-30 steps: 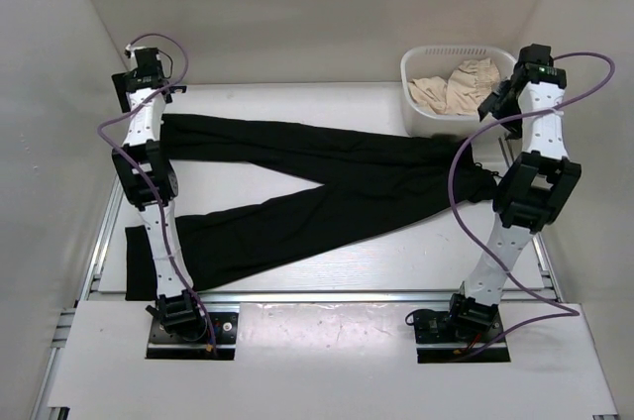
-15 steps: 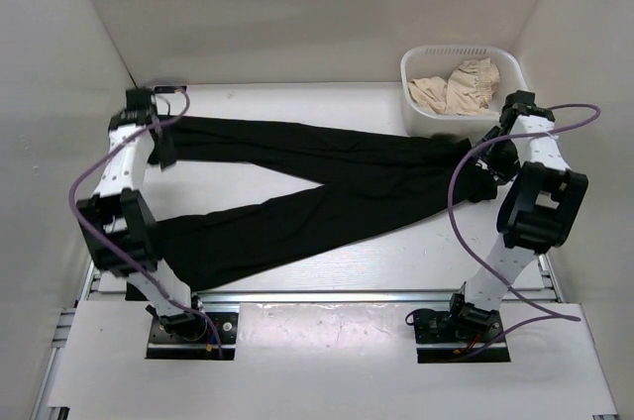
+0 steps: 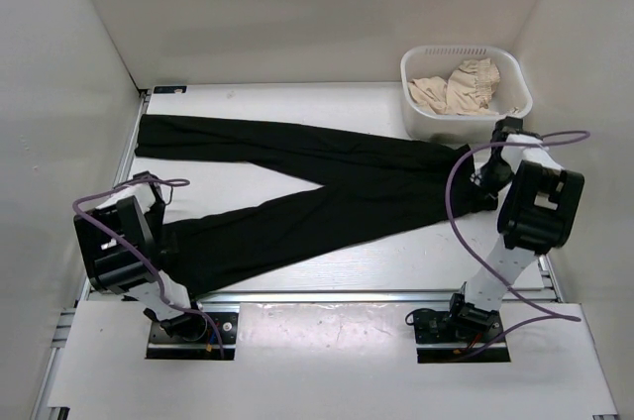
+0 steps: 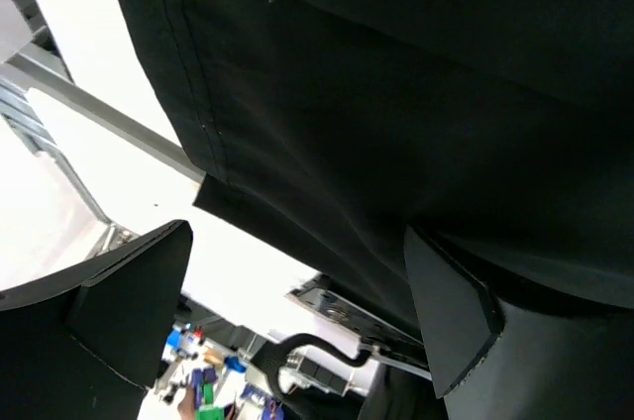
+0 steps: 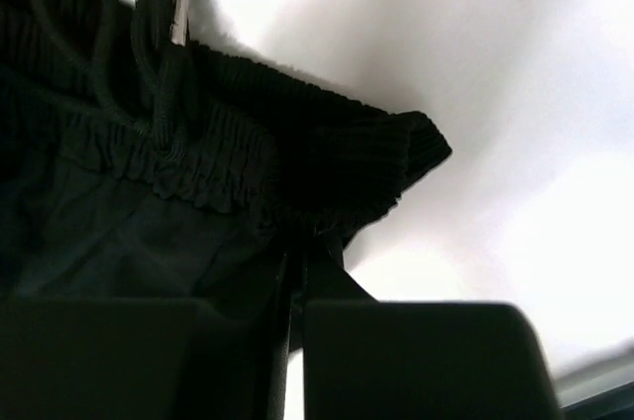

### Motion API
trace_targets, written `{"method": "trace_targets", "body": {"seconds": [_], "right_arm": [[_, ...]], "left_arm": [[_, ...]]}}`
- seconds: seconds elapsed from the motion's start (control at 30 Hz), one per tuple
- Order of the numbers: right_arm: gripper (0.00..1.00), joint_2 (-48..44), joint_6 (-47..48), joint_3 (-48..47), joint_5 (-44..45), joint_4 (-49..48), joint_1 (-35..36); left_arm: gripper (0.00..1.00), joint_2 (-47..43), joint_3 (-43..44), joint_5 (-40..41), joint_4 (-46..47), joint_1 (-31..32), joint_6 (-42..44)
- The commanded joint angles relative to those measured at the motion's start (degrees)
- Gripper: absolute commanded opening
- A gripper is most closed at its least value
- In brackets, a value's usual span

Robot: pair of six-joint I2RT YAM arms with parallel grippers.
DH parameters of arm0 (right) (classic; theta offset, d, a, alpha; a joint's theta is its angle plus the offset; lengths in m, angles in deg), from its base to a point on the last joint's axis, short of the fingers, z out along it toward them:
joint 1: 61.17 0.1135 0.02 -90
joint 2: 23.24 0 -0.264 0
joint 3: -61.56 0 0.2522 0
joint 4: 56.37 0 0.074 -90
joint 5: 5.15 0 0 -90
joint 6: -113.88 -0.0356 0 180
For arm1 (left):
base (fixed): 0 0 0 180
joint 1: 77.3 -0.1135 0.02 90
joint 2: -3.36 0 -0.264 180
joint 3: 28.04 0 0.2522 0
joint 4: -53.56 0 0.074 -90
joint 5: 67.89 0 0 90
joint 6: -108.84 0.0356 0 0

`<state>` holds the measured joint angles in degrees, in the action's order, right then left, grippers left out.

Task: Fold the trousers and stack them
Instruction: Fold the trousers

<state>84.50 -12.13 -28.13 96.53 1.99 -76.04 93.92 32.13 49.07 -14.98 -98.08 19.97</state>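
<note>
The black trousers (image 3: 337, 187) lie spread flat in a V, waist to the right and both legs running left. My right gripper (image 3: 485, 178) is down at the waistband. In the right wrist view its jaws (image 5: 297, 276) are shut on a pinch of the ribbed waistband (image 5: 337, 157), just below the drawstring (image 5: 163, 53). My left gripper (image 3: 157, 214) hangs low over the end of the near leg. In the left wrist view it (image 4: 297, 316) stands open, with the leg's hem (image 4: 213, 187) between its wide-apart fingers (image 4: 446, 311) and nothing gripped.
A white basket (image 3: 421, 115) at the back right holds a beige garment (image 3: 458, 86), close behind the right arm. Grey side walls close in the table left and right. A metal rail (image 3: 327, 293) runs along the near edge by the arm bases.
The left arm swung from the far leg's end back to the near leg's end, still open. The right gripper dropped onto the waistband and shut on it.
</note>
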Motion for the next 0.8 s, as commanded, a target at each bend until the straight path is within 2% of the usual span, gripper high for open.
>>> {"method": "trace_targets", "body": {"seconds": [0.0,0.1,0.2,0.27,0.3,0.33,0.37,0.4,0.43,0.47,0.63,0.77], "right_arm": [[0.00,-11.83,-0.11,6.03,0.80,4.25,-1.82],[0.00,-21.24,-0.11,13.76,-1.22,6.81,-3.92],[0.00,-29.85,-0.64,21.50,-2.80,10.24,-7.96],[0.00,-35.13,-1.17,25.71,-4.04,12.61,-10.60],[0.03,-36.54,-1.17,26.78,-3.51,13.31,-12.79],[0.08,-38.90,-1.17,27.49,-2.55,14.02,-13.68],[0.18,-39.71,-1.17,27.49,-1.41,15.42,-14.21],[0.48,-39.72,-1.17,28.10,0.25,16.04,-14.22],[0.60,-40.33,-1.17,28.11,0.27,16.05,-14.22],[0.66,-40.33,-1.17,27.59,0.27,16.65,-14.22],[0.69,-40.34,-1.09,21.27,-0.26,16.66,-14.22],[0.69,-37.70,0.49,12.74,2.20,16.66,-8.79]], "left_arm": [[1.00,5.14,1.38,2.74,13.29,-1.90,-1.13],[1.00,11.46,4.29,5.90,17.51,-4.35,-1.13],[1.00,17.08,10.09,7.14,17.52,-5.50,-1.13],[1.00,17.89,13.69,7.76,17.52,-6.03,-1.13],[1.00,18.68,14.66,7.76,17.52,-6.03,-1.13],[1.00,18.68,15.98,7.76,17.52,-6.03,-1.13],[1.00,18.68,15.99,7.76,17.52,-6.03,-1.13],[1.00,18.68,15.99,7.76,17.52,-6.03,-1.13],[1.00,17.99,15.99,7.76,17.00,-6.03,-1.13],[1.00,17.20,15.99,6.89,16.38,-6.03,-1.13],[1.00,10.43,23.87,-0.58,7.87,-3.67,-1.13],[1.00,10.24,39.67,-8.92,0.04,-1.56,-1.13]]}}
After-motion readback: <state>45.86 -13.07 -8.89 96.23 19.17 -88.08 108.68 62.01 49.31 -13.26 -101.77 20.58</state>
